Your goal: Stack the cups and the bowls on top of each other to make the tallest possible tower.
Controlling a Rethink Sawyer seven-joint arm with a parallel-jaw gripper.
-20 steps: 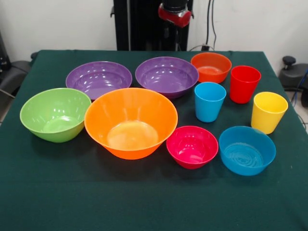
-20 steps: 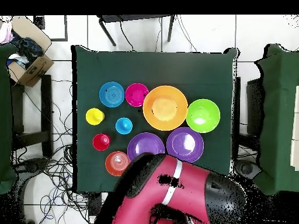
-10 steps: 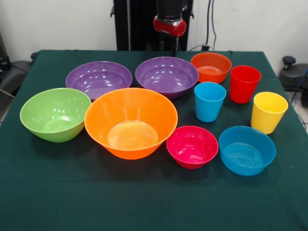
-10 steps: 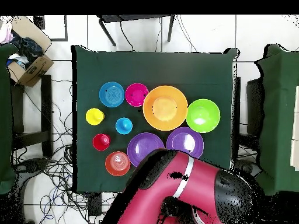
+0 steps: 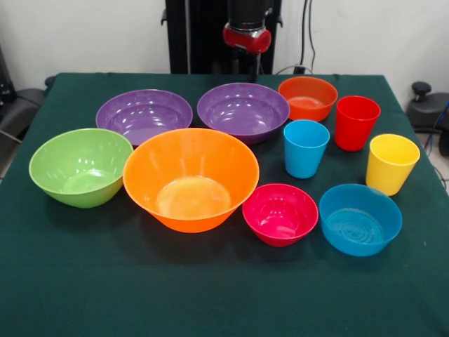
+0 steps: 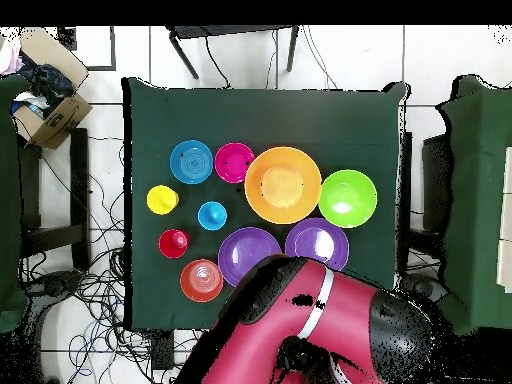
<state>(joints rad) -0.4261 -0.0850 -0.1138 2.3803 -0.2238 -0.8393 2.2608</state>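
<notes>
Nothing is stacked yet: all ten pieces sit apart on the green-clothed desk (image 5: 210,295). The large orange bowl (image 5: 191,179) sits near the middle front, with the lime green bowl (image 5: 81,166) just to its left and two purple bowls (image 5: 144,114) (image 5: 243,111) behind it. To the right, the small pink-red bowl (image 5: 280,213) and small blue bowl (image 5: 360,219) sit nearest the front edge; behind them stand the blue cup (image 5: 306,147), yellow cup (image 5: 391,163) and red cup (image 5: 356,123), with the small orange bowl (image 5: 307,97) farthest back.

The arm's end (image 5: 247,31) hangs at the far edge above the right purple bowl. The gripper shows there only as a dark stub, but its fingers are apart.

The first pick is probably that purple bowl, to be nested into the large orange one as base. Gripping the rim at one side, lifting straight up, and lowering centred should keep it from tipping. The blue cup and small orange bowl stand close on the right and could be knocked. Beyond the desk, a cardboard box (image 6: 45,100) and floor cables (image 6: 95,300) are well clear.
</notes>
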